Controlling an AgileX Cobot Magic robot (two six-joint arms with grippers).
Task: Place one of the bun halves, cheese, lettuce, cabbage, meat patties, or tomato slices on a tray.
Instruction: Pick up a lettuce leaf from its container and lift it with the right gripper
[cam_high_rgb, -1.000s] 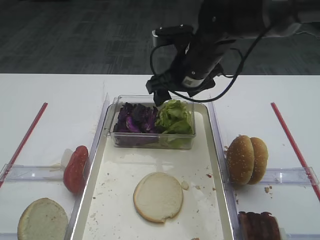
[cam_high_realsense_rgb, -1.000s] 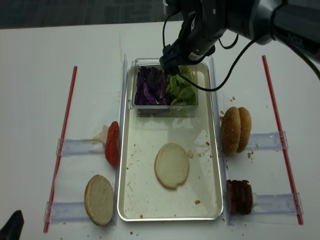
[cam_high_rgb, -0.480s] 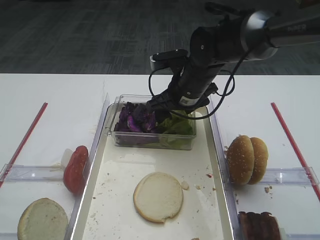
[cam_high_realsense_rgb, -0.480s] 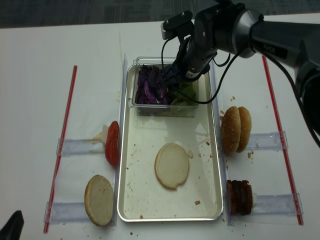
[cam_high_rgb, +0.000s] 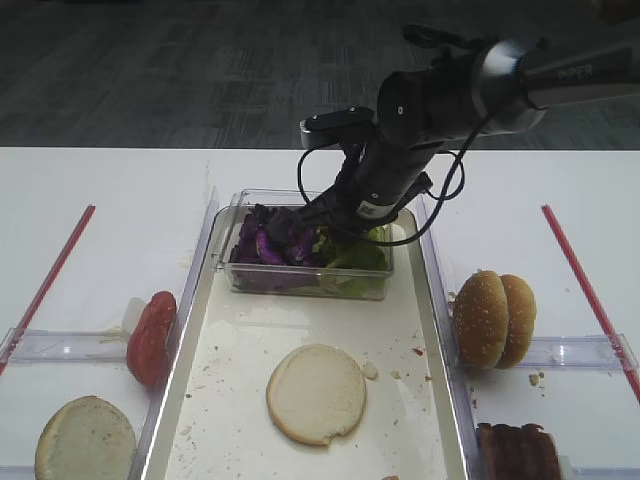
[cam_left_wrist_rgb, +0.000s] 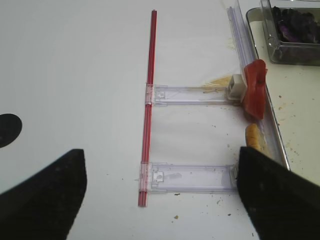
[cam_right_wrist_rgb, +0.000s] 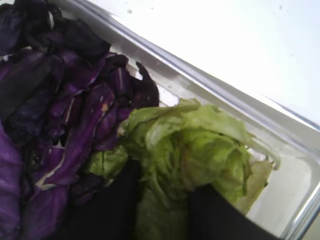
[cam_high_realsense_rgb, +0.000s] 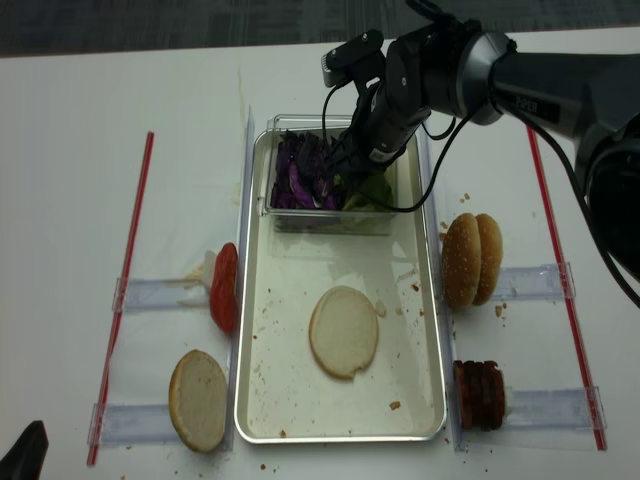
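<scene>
The right gripper (cam_right_wrist_rgb: 162, 212) is seen narrowed around a clump of lettuce (cam_right_wrist_rgb: 195, 155) inside the clear box (cam_high_rgb: 300, 280), cabbage (cam_right_wrist_rgb: 60, 125) just beside it. The pick-up step appears underway; a lift toward the tray (cam_high_rgb: 420, 400) below is called for.

Two overheads, two close wrist views
</scene>
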